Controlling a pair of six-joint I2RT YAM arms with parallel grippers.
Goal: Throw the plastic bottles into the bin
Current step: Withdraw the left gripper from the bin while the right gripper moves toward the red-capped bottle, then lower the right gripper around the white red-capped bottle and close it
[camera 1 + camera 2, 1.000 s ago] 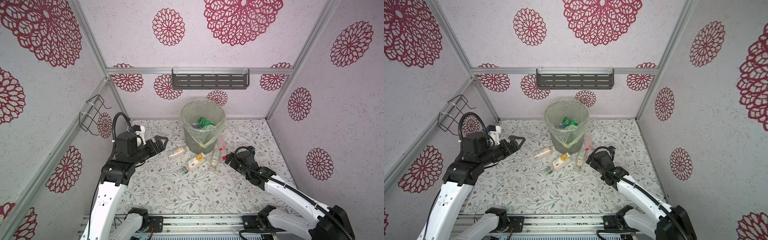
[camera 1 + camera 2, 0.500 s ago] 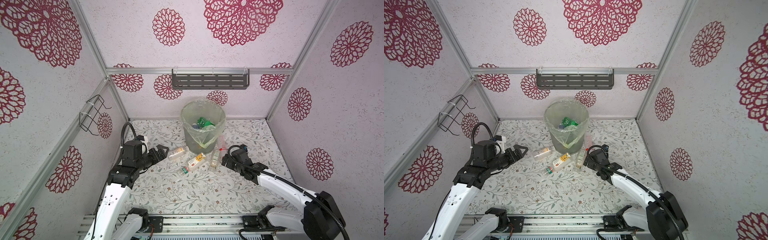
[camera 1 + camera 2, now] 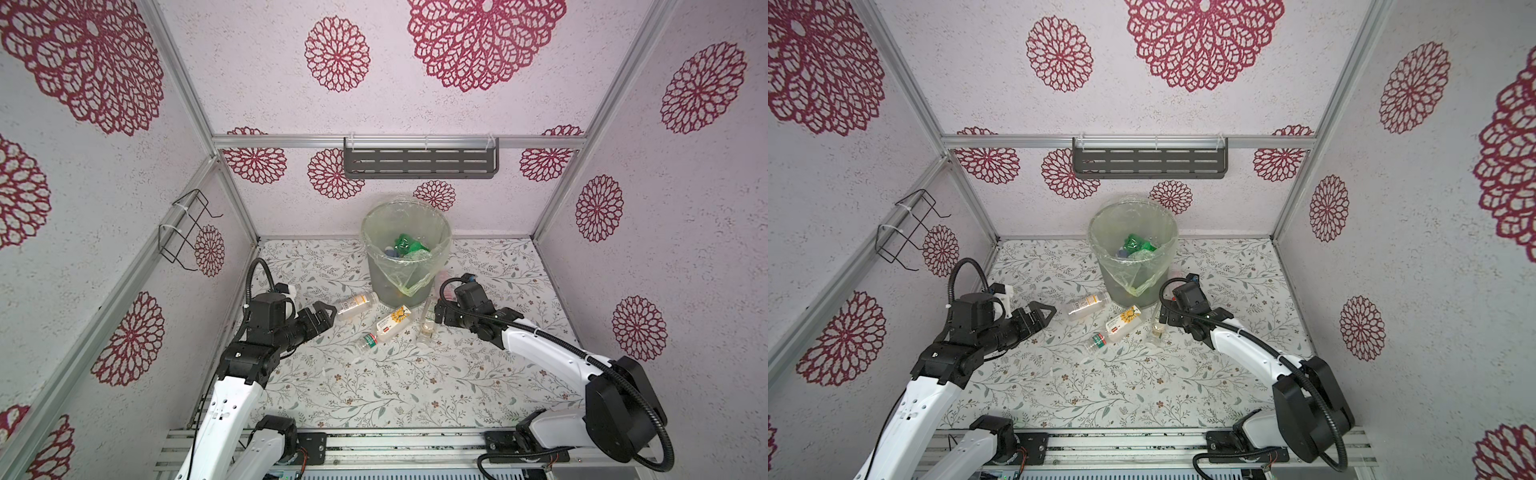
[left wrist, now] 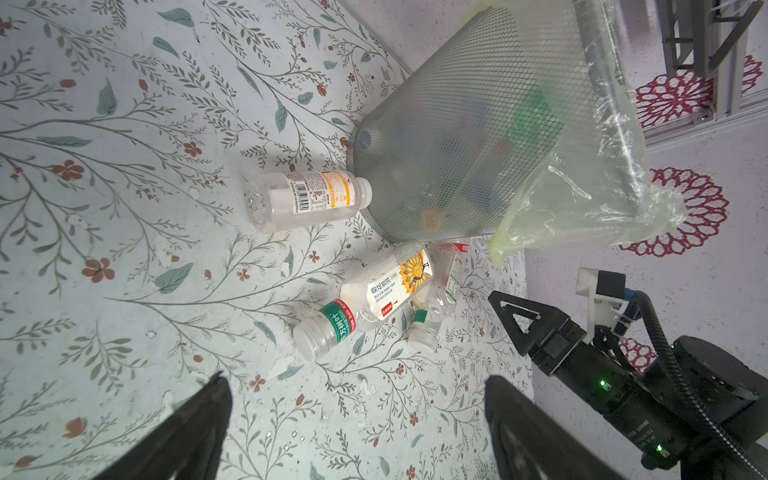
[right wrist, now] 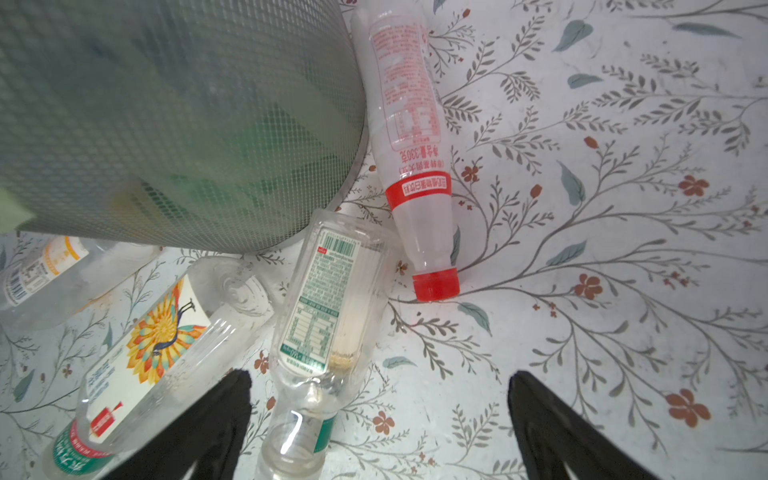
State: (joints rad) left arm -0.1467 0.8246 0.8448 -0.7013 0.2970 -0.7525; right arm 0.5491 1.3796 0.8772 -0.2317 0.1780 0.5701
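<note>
Left gripper (image 3: 326, 312), centre-left in both top views: released, jaws spread, nothing in them, tips aimed at the yellow-label bottle (image 3: 355, 303). Right gripper (image 3: 437, 316), right of centre: also released, empty. In the right wrist view the green-label bottle (image 5: 324, 307) has its open neck between the spread fingers (image 5: 216, 415), close to one of them, not pinched.

Four bottles lie flat on the mat (image 3: 374, 386), clustered mid-frame at the bin's foot:
- Yellow-label one on the left, one end up against the bin base.
- Sunflower-label bottle (image 3: 390, 325) in the middle, angled, green-banded neck toward lower left.
- Green-label one just right of it.
- Red-cap bottle (image 5: 411, 145) along the bin's right side, barely visible in the top views.

Bin (image 3: 376, 274) stands upright at centre frame, near the back wall (image 3: 291, 208), with the bag (image 3: 409, 276) draped over its rim. Inside, a green bottle (image 3: 409, 243) lies on top of others; the rest is unclear.

Behind it are a grey shelf (image 3: 419, 162) on the back wall and a wire rack (image 3: 187, 228) on the left wall (image 3: 124, 249).
</note>
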